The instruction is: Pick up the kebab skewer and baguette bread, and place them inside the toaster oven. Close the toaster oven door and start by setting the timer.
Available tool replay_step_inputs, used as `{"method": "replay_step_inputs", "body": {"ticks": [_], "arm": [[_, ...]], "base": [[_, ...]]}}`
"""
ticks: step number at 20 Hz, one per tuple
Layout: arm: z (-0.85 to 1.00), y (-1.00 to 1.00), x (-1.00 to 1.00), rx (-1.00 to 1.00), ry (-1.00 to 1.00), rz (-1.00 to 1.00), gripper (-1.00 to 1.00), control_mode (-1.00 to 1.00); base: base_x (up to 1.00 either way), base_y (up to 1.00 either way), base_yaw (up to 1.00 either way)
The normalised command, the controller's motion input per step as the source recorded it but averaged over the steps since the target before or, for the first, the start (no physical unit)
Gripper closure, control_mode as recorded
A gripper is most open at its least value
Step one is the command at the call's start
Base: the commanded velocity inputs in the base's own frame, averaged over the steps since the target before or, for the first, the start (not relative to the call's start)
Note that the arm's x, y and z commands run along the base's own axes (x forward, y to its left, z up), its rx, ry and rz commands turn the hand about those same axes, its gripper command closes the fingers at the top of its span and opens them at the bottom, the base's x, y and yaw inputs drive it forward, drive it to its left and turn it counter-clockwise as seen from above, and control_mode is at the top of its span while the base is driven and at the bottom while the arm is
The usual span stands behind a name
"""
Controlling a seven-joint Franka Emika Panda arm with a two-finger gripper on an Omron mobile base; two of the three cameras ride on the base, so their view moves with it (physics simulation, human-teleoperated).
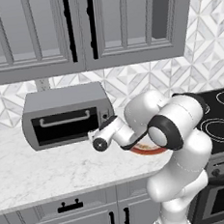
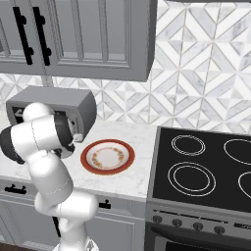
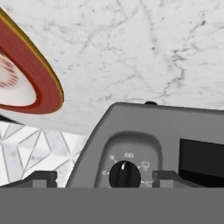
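Arm covers most of the plate in left base view, just a red rim sliver shows. Right base view: arm blocks the toaster oven front, door and knobs hidden. Hand view: plate cut by left edge, oven door glass cut at right, knob labels small and only partly readable.

The toaster oven looks like dull grey metal, with a dark shiny glass door and a smooth silver handle bar. Its knob is black and smooth. The tabletop is white stone with grey veins. The plate is shiny, with a red rim.
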Motion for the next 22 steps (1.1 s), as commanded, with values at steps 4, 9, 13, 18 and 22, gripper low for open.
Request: {"method": "replay_step_inputs", "body": {"ticks": [4,9,13,18,22], "arm": [[-0.13,-0.06,0.1,0.04,0.0,0.0,-1.0,-1.0],[-0.09,-0.2,0.02,0.01,0.0,0.0,-1.0,-1.0],[-0.03,-0.26,0.0,0.01,0.0,0.0,-1.0,-1.0],[-0.07,-0.16,0.0,0.0,0.0,0.0,-1.0,-1.0],[-0.03,-0.25,0.0,0.0,0.0,0.0,-1.0,-1.0]], "base": [[0.0,0.0,0.0],[0.0,0.0,0.0],[0.0,0.0,0.0],[0.0,0.0,0.0],[0.0,0.0,0.0]]}}
